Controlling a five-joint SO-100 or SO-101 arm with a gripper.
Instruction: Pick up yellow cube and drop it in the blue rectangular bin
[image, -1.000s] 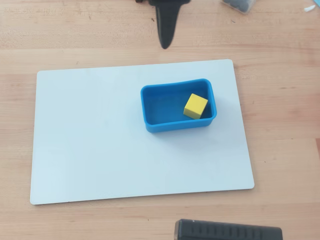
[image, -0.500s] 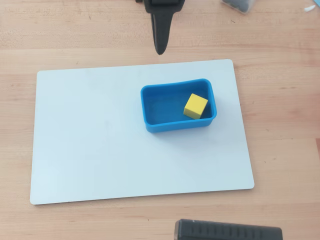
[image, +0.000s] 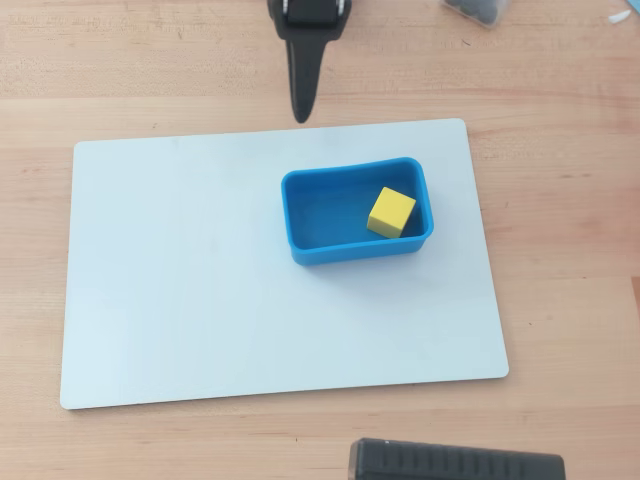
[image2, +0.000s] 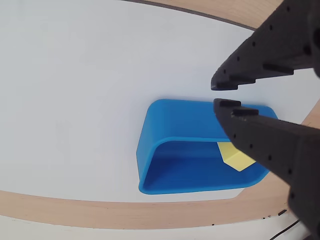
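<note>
The yellow cube (image: 391, 212) lies inside the blue rectangular bin (image: 310, 205), at the bin's right end in the overhead view. In the wrist view the cube (image2: 235, 157) is partly hidden behind the lower finger, inside the bin (image2: 165, 125). My gripper (image: 301, 116) hangs over the table above the mat's far edge, apart from the bin and empty. Its black fingertips stand almost together in the wrist view (image2: 222, 95), with only a thin gap between them.
The bin stands on a white mat (image: 200, 280) on a wooden table (image: 560, 300). A black box (image: 455, 462) sits at the near edge. A dark object (image: 478, 10) is at the top right corner.
</note>
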